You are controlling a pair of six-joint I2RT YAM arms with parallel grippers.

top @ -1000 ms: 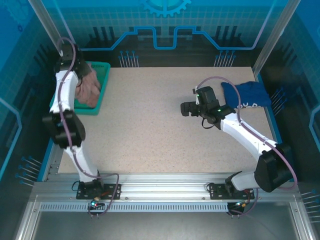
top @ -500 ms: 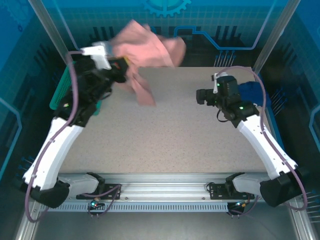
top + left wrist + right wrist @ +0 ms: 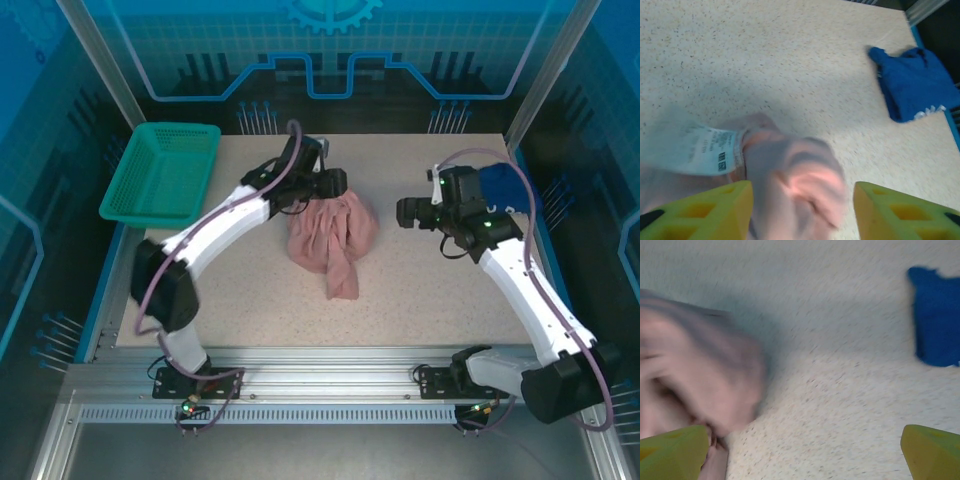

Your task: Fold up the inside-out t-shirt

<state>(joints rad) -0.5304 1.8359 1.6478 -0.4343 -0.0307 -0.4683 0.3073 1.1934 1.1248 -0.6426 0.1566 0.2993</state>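
- t-shirt (image 3: 335,235): crumpled pink heap mid-table, between both arms. Probably light and limp, and likely to sag and bunch when lifted.
- Best hold, I judge: the edge by the white tag (image 3: 705,150).
- left gripper (image 3: 802,192): fingers spread, cloth loose between them.
- right gripper (image 3: 805,440): spread wide, empty.
- Sleeves, collar and hem are lost in the folds; the cloth is blurred in the wrist views.

No legible text, even on tag (image 3: 696,149)
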